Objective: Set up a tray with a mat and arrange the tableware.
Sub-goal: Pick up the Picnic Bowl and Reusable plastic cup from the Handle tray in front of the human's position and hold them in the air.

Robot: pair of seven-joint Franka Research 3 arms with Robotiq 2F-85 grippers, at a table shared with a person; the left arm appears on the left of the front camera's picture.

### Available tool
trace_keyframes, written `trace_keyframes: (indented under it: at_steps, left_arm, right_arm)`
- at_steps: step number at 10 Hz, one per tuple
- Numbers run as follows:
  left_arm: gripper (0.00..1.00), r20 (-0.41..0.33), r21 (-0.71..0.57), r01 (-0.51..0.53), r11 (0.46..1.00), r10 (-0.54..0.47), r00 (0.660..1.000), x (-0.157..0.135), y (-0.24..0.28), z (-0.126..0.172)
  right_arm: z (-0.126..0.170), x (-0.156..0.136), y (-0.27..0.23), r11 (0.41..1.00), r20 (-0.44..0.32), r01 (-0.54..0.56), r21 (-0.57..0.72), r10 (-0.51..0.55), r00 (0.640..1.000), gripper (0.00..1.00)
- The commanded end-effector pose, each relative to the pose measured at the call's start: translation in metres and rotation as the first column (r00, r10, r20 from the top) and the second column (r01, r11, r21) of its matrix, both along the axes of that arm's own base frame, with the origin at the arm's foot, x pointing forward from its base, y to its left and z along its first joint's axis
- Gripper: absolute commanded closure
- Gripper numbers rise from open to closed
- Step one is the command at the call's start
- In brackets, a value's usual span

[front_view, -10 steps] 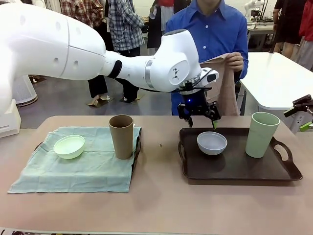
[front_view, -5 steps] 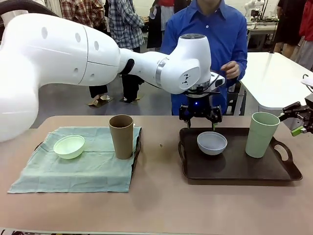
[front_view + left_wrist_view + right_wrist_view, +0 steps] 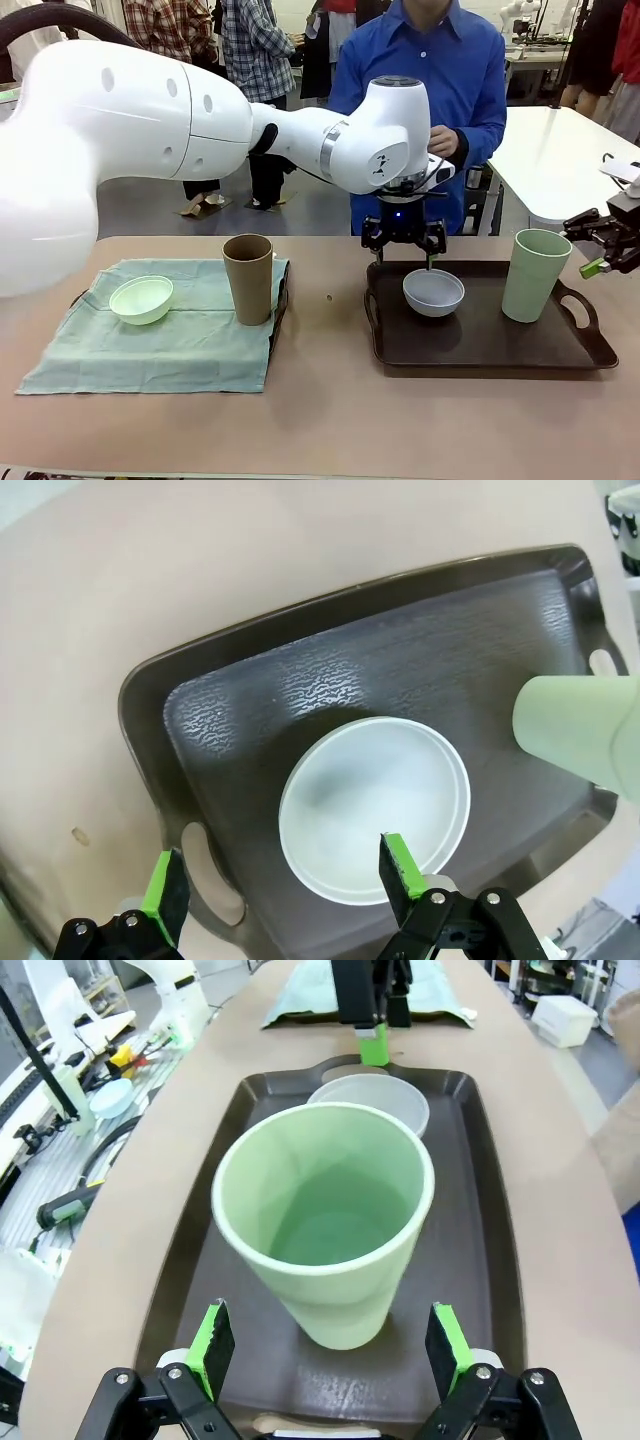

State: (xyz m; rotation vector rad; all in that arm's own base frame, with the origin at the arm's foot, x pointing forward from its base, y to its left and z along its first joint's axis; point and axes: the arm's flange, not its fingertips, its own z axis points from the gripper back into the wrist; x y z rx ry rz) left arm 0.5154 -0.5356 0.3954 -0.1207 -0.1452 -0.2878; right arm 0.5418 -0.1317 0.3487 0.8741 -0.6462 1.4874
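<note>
Spread wide and holding nothing, both pairs of jaws hang over the right half of the desk (image 3: 330, 420). At the left end lies a pale green mat (image 3: 150, 355), with a dark tray edge (image 3: 281, 300) showing under its right side. On the mat sits the mint green bowl (image 3: 141, 299), and to its right the brown cup (image 3: 248, 279) stands upright near the mat's right edge. Farther right is a bare dark tray (image 3: 480, 355). The white bowl (image 3: 433, 292) rests in its left part. The left arm (image 3: 200, 110) reaches across, so the left jaws hang just above the bowl's far rim; in the left wrist view the bowl lies beyond the green pads (image 3: 165, 895), untouched. The pale green cup (image 3: 536, 274) stands upright in the tray's right part. The right jaws hover just beside it at the picture's right edge; in the right wrist view the cup stands beyond the two pads (image 3: 210, 1345), clear of both. A person in a blue shirt (image 3: 440, 70) stands behind the desk.
</note>
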Motion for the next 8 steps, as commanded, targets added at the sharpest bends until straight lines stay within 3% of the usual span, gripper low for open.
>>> trace_keyframes:
  at_steps: [1, 8]
  left_arm:
    - [0.0, 0.02, 0.038, -0.043, 0.998, 0.042, 0.999, 0.005, -0.007, 0.002]
    - [0.0, -0.02, 0.026, -0.077, 0.997, 0.077, 0.997, 0.023, 0.001, -0.031]
  right_arm:
    - [-0.008, 0.008, 0.015, 0.998, -0.003, 0.052, -0.017, -0.052, 0.999, 0.0]
    - [-0.036, 0.013, 0.045, 0.999, -0.076, -0.009, -0.049, 0.005, 0.997, 0.0]
